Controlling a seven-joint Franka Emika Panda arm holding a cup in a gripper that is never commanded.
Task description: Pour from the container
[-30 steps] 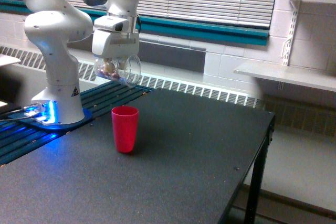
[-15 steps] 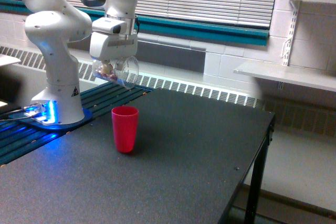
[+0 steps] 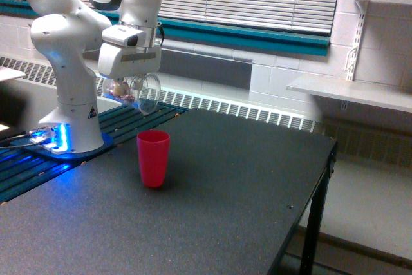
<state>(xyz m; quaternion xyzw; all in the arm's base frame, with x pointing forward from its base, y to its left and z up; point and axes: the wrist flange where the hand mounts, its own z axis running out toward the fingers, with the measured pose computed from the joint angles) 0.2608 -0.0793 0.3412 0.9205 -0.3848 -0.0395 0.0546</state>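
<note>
Claw (image 3: 131, 85) is clamped on the container (image 3: 137, 93), holding it up in the air, well clear of the surface (image 3: 225, 204). Fingers themselves mostly hidden behind the cup wall and the white hand housing.

Container: clear plastic cup, wide mouth, tipped almost onto its side. Mouth faces the exterior view's right and slightly down; the rim reads as a pale ring just right of the claw. Base sits on the claw's left side. Small pinkish-brown and whitish pieces are visible through the wall, bunched at the base end (can't make out what they are, too small). Nothing visibly falling from the mouth.

Red cup (image 3: 153, 158): opaque, upright, open top, standing on the surface below the claw and a bit toward the exterior view's right. Well apart from the container, clear gap between them. Container mouth looks roughly above the red cup's left edge, but depth is hard to judge from this one angle.

Surface is dark, speckled. Arm base (image 3: 71, 134) stands left of and below the claw, blue light glowing at its foot.
</note>
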